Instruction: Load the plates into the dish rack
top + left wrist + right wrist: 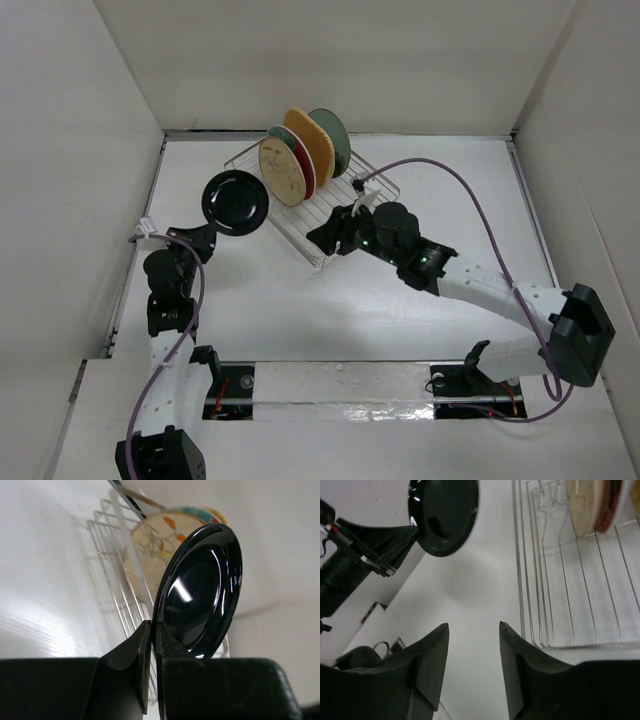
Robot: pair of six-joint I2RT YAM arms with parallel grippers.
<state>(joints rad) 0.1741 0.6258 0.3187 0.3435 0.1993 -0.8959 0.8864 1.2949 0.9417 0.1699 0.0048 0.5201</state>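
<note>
On the tabletop (pixel 330 320) the wire dish rack (pixel 325 220) is holding four plates (pixel 300 160) upright in its far slots. The black plate (pixel 236 202) is hanging in the air just left of it — the left pincer (pixel 207 238) is clamping its lower rim, arm stretching forward. Next, I judge, it needs handing over to the right pincer. The right pincer (pixel 325 238) is hovering at the rack's near corner, jaws apart, empty.
</note>
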